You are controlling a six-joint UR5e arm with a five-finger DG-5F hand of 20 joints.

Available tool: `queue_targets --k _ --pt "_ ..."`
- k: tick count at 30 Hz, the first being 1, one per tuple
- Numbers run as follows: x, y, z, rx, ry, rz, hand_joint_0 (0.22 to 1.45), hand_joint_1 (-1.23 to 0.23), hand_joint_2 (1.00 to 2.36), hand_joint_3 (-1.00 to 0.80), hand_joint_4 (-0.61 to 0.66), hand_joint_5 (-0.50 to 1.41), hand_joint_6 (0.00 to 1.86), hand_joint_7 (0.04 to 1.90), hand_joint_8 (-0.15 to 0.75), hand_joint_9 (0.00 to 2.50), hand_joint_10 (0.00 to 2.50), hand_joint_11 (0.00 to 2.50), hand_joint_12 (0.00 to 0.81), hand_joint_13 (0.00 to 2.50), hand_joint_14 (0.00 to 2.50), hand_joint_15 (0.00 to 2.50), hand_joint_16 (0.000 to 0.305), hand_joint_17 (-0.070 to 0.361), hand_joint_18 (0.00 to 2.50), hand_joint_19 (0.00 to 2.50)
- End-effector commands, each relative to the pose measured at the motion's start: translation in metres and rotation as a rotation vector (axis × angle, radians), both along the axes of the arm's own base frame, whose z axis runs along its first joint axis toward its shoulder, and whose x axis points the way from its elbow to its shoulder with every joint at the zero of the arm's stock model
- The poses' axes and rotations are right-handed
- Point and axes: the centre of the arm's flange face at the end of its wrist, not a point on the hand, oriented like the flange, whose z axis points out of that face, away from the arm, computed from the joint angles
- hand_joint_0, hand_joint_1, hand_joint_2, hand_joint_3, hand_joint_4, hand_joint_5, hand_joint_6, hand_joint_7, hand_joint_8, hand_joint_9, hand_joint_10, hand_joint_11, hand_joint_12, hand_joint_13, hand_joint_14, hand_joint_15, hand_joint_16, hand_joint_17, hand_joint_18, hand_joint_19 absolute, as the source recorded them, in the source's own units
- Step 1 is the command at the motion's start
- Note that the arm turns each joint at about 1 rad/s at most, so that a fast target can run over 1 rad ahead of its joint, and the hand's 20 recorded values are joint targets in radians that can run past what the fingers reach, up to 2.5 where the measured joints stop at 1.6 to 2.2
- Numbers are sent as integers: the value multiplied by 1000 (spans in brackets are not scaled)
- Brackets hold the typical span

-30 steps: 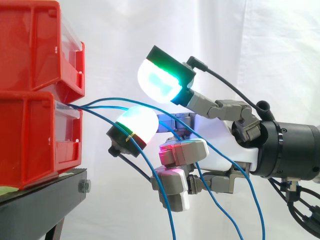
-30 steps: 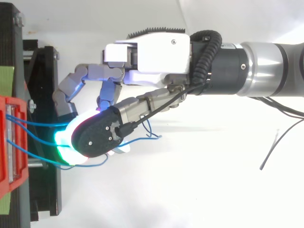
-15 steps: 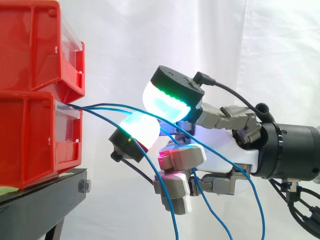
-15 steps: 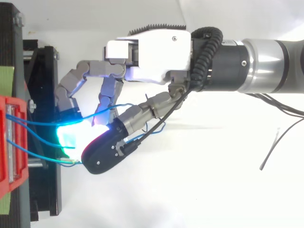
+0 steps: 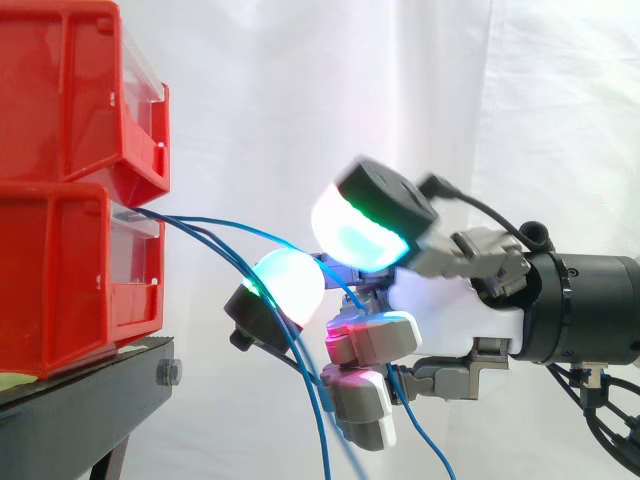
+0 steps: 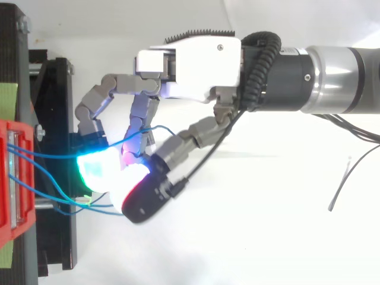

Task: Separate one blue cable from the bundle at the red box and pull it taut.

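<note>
Several thin blue cables leave the front of the lower red box and sag to the right. The hand comes in from the right, its fingers curled among them. The thumb's green-cyan pad has come down close over a white-cyan fingertip, and the topmost cable runs between these two pads. The other cables droop past the lower, pink-lit fingers. From above, the hand has both glowing pads meeting just right of the red box, with blue cables spanning the gap.
A second red box is stacked on the lower one, both on a black stand. A white curtain hangs behind. A thin dark wire lies on the white surface at the right.
The thumb has swung down and across onto the fingertip, closing the gap around the top cable. The cables have gathered closer together and hang steeper. The hand has drifted slightly right.
</note>
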Motion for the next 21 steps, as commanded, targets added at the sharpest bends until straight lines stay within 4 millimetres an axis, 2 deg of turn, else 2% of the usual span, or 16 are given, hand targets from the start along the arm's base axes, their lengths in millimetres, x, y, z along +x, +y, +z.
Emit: queue_targets --k 1,3,5,9,12,18,19,21 --pt "0 -1 0 0 1 -2 520 -437 1000 -500 47 -112 882 1025 307 1369 14 1283 361 1175 28 932 45 102 1043 881" --pt "-1 -1 1 -3 1 -2 548 -340 1000 -500 29 -106 877 1056 297 1419 16 1279 355 1189 29 954 43 97 1035 886" --pt "-1 -1 1 -4 1 -2 550 -323 1000 -500 33 -105 876 1071 287 1431 17 1318 354 1205 29 955 43 97 1040 889" --pt "-4 3 24 -23 -12 -2 543 -326 1000 -500 46 -114 882 1053 288 1419 16 1402 358 1209 29 951 44 98 1048 872" --pt "-15 3 39 -92 39 -15 533 -345 1000 -500 56 -118 884 1068 284 1430 10 1494 356 1213 27 976 44 99 1050 882" --pt "-23 3 31 -131 103 -17 516 -387 1000 -500 65 -118 886 1099 279 1467 3 1646 364 1245 28 1036 45 102 1066 880" --pt "-26 3 25 -135 117 -15 515 -391 1000 -500 65 -119 888 1100 273 1491 0 1721 361 1250 28 1055 45 102 1066 889" --pt "-26 4 23 -137 120 -15 510 -401 1000 -500 68 -125 899 1066 259 1437 267 1726 347 1293 27 1194 46 104 1072 905"
